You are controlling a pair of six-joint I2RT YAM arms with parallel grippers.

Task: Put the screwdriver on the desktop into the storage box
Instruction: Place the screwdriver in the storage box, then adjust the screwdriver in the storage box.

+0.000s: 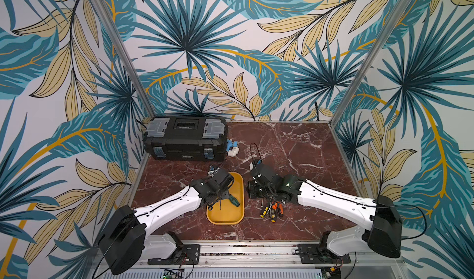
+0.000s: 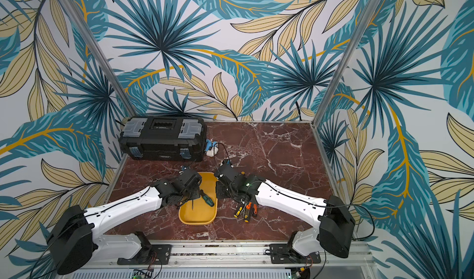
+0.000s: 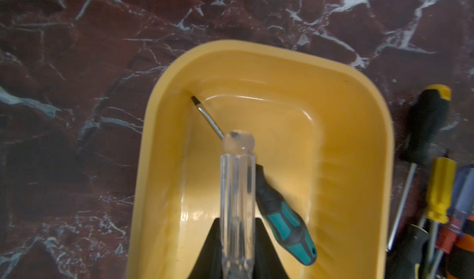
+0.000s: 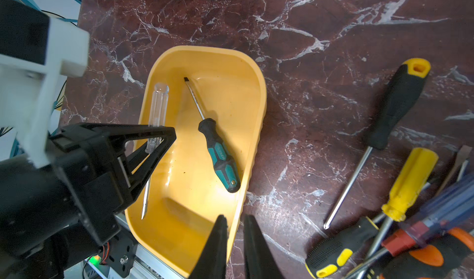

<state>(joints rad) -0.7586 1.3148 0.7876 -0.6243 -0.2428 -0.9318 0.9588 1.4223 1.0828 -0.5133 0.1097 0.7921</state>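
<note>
Though not yet dropped, clear-handled screwdriver [image 3: 237,188] clenched in left gripper [image 3: 238,241] over storage box [image 3: 359,111], lengthwise along its left wall; right gripper [image 4: 234,229] narrowly parted, empty, by its right rim.

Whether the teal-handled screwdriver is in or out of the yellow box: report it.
In. The teal-handled screwdriver lies flat on the floor of the storage box, wholly inside its rim.
</note>
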